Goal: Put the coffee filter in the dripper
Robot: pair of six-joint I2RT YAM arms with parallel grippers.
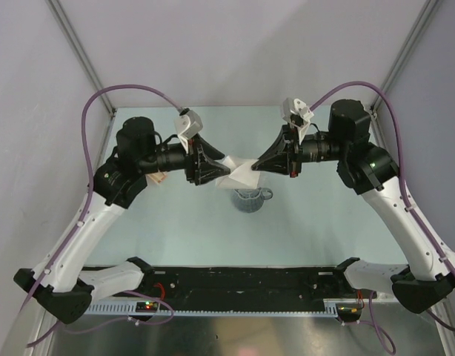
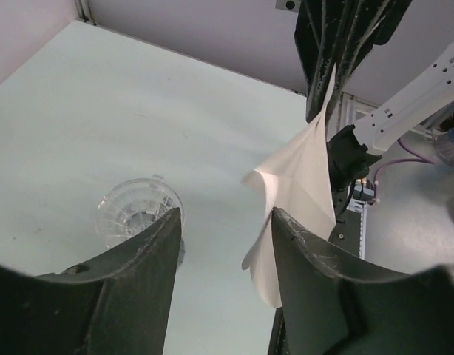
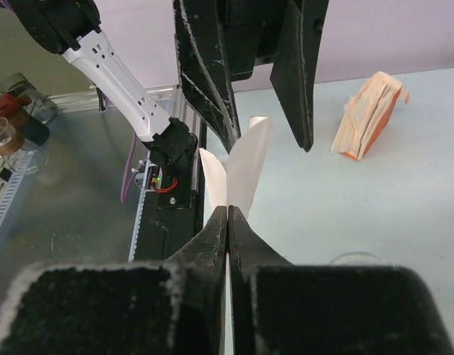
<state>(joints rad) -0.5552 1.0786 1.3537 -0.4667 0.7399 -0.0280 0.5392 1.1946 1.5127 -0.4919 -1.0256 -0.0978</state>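
Note:
The white paper coffee filter [image 1: 239,172] hangs in the air between my two grippers, above the table. My right gripper [image 1: 257,165] is shut on its one corner; in the right wrist view its fingertips [image 3: 227,211] pinch the filter [image 3: 243,159]. My left gripper [image 1: 216,169] is open, with its jaws wide apart [image 2: 225,218]. The filter [image 2: 301,177] lies against the inner side of its right finger [image 2: 305,255]. The clear dripper [image 1: 249,199] stands on a grey ribbed jug just below and in front of the filter. It also shows in the left wrist view [image 2: 134,211].
A tan stack of filters in an orange holder [image 3: 369,115] stands on the table behind the left arm, partly hidden in the top view [image 1: 159,178]. A black rail [image 1: 235,282] runs along the near edge. Grey walls enclose the table.

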